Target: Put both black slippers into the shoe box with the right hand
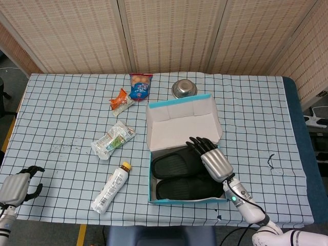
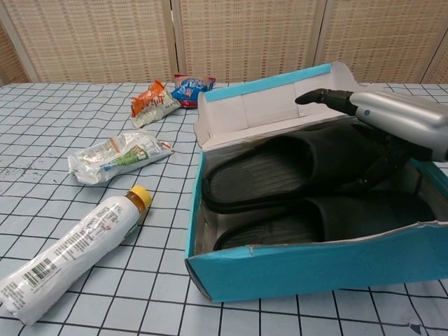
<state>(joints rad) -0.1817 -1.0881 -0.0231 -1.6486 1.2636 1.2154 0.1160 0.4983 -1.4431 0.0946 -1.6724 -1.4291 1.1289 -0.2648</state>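
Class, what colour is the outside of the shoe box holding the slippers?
Turquoise blue; the shoe box shows it best in the chest view.

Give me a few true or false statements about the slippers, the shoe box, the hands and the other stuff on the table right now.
1. Both slippers lie inside the shoe box. True.
2. The right hand is over the box. True.
3. The left hand holds the bottle. False: it holds nothing and sits at the near left table edge, while the bottle lies apart from it on the cloth.
4. The metal bowl is inside the box. False: it stands on the table beyond the box's lid flap.
5. The bottle stands upright. False: it lies on its side, cap pointing away from the robot.
6. Snack packets lie left of the bowl. True.
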